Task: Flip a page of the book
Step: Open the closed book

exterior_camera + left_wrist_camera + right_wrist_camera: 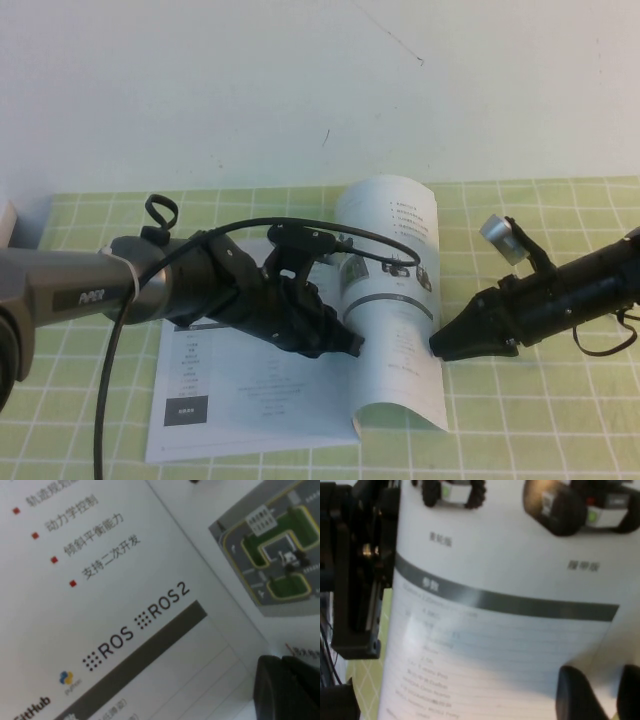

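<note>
1. Our left gripper (pixel 340 345) sits low over the book (pixel 250 400), its tip just under the lifted sheet near the spine; it is closed. We judge it is there to steady the booklet or prop the sheet.
2. The page (pixel 400 300) stands curled upright between the two grippers, mid-turn.
3. Our right gripper (pixel 440 345) touches the page's outer face, fingertips (pixel 577 692) slightly apart with the page's edge between them, seemingly turning it over.
</note>
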Robot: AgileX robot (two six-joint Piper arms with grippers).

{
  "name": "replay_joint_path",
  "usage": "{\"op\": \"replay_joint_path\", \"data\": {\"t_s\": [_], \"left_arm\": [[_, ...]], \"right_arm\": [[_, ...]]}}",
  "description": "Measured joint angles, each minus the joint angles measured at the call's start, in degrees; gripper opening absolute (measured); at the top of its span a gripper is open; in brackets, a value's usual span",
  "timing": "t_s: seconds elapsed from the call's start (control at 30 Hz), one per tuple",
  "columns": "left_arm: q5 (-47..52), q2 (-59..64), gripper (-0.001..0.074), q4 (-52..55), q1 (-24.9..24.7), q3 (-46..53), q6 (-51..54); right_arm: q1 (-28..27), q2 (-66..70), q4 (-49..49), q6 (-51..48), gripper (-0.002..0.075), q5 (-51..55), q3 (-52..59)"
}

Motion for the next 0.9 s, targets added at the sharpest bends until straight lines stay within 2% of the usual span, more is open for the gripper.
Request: {"op": "replay_joint_path", "data": {"t_s": [0.2,0.37,0.57,0.8,0.9], "left_arm": [[-4.06,-3.13,-0.0004,3.39,0.55,0.84,0.00],[-6.68,-7.78,-0.0003,4.02,0.68,0.97,0.00],[-6.65,-9.62,-0.0003,4.05,0.68,0.97,0.00],[-5.60,-9.55,-0.0003,4.54,0.68,0.97,0.00],[-5.46,-9.55,-0.0003,8.07,0.68,0.97,-0.51]], "right_arm": [[0.57,0.12,2.68,-1.47,0.0189,0.22,0.10],[0.57,0.12,4.22,-2.79,0.0144,0.38,0.10],[0.65,0.16,5.96,-3.82,0.0106,0.49,0.10],[0.65,0.16,6.62,-5.12,0.0102,2.22,0.18],[0.65,0.16,6.65,-5.94,0.0102,3.91,0.18]]}}
